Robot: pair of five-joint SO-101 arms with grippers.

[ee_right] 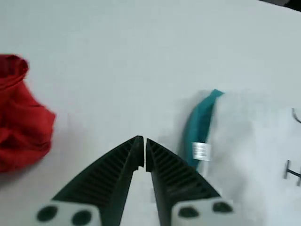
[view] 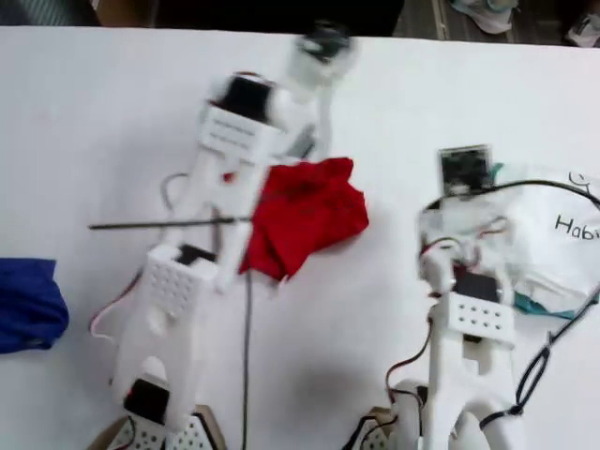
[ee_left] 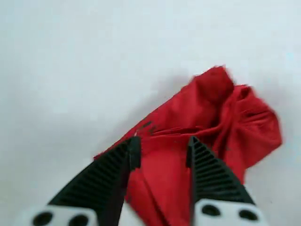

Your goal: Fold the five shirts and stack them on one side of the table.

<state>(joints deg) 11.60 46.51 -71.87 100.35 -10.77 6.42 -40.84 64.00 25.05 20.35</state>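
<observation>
Folding already evident; a stack forming.
Crumpled red cloth shirt [view: 305, 216] is lying unfolded mid-way across the white table [view: 112, 94] beneath the left gripper [ee_left: 162, 153], fingers parted, empty; right gripper [ee_right: 144, 150] is sitting pinched together beside the white shirt stacked on a teal one [ee_right: 254, 141].

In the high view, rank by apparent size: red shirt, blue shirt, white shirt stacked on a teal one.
1. White cloth shirt stacked on a teal one, edges blending into the table.
2. Crumpled red cloth shirt.
3. Blue cloth shirt, cut off by the frame.
</observation>
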